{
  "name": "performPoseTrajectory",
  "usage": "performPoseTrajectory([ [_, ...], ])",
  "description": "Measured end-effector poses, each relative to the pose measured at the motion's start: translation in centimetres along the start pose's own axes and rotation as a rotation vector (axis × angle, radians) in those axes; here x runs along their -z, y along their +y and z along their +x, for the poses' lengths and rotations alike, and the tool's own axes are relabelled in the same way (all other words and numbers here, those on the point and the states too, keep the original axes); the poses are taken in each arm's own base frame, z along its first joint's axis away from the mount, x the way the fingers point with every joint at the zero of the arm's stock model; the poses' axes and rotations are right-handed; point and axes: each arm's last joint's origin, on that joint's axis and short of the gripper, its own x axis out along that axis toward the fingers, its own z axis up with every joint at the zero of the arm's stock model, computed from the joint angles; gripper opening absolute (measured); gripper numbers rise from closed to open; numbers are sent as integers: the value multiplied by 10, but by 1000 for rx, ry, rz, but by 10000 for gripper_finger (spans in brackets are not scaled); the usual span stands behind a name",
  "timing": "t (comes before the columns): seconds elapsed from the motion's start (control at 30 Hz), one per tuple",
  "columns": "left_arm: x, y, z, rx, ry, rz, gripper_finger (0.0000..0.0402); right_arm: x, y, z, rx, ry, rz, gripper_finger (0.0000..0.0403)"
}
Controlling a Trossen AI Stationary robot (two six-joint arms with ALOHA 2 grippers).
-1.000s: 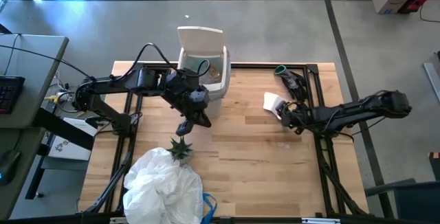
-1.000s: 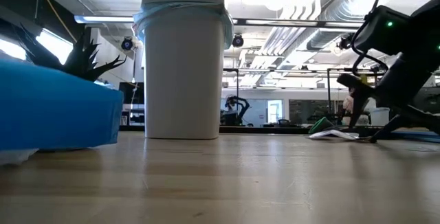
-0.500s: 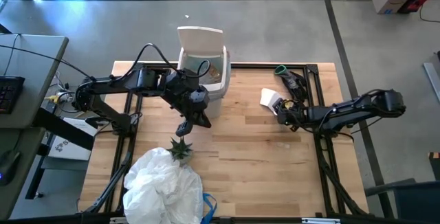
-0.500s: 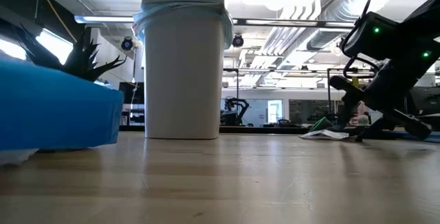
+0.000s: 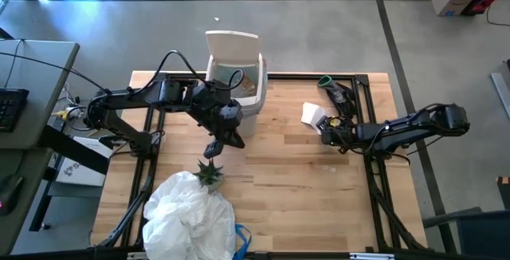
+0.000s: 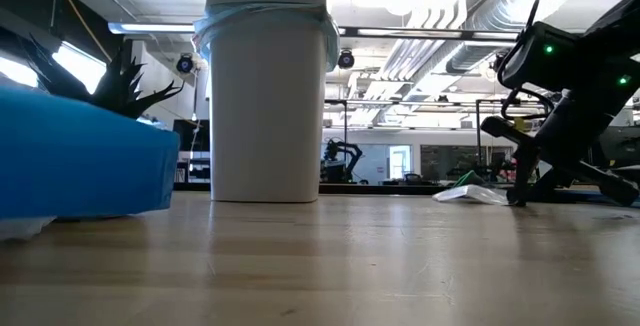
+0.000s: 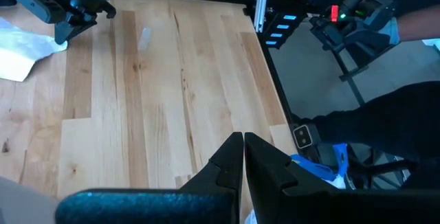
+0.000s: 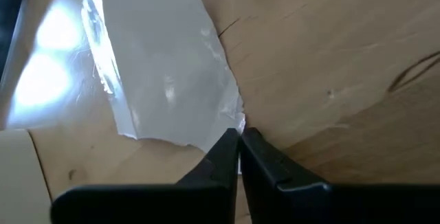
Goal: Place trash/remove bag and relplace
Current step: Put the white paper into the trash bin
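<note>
A white scrap of trash [image 5: 312,116] lies on the table right of the white bin [image 5: 236,84]. The bin's lid stands open and a light-blue bag [image 6: 265,18] is folded over its rim. My right gripper [image 5: 323,135] is low at the scrap's near right side, shut on its edge. My left gripper [image 5: 212,150] hangs shut and holding nothing in front of the bin, above the small green plant [image 5: 209,172]. My right gripper pinches a corner of the scrap's edge [image 8: 237,122] between its two fingertips [image 8: 227,145]. The fingers slant down at it from the table's right side. The rest of the scrap [image 8: 165,80] lies flat on the wood.
A heap of white plastic [image 5: 187,216] with a blue edge fills the near left of the table. Dark items [image 5: 339,94] lie at the far right corner. Bare wood [image 5: 295,180] stretches between the two arms. A person's dark clothing [image 7: 385,128] shows beyond the table's edge.
My right gripper has gone a little toward the table's left edge and sunk lower. The white scrap has slid a short way with it toward the bin, staying flat on the wood.
</note>
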Motion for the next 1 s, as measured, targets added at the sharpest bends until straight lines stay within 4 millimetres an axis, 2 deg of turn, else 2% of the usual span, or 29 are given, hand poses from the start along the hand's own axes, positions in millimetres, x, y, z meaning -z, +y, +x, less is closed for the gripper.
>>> performPoseTrajectory([
  [0.2,0,0,0,-1,4,-2,0,8,9,-7,-25,12,-79,0],
  [0.47,1,2,-1,-5,6,-6,0,27,38,-31,-125,9,-174,0],
  [0.73,1,4,-1,-11,6,-4,0,43,63,-69,-171,-23,-295,0],
  [1.0,1,4,-1,-11,6,-11,0,51,84,-119,-217,-84,-393,0],
])
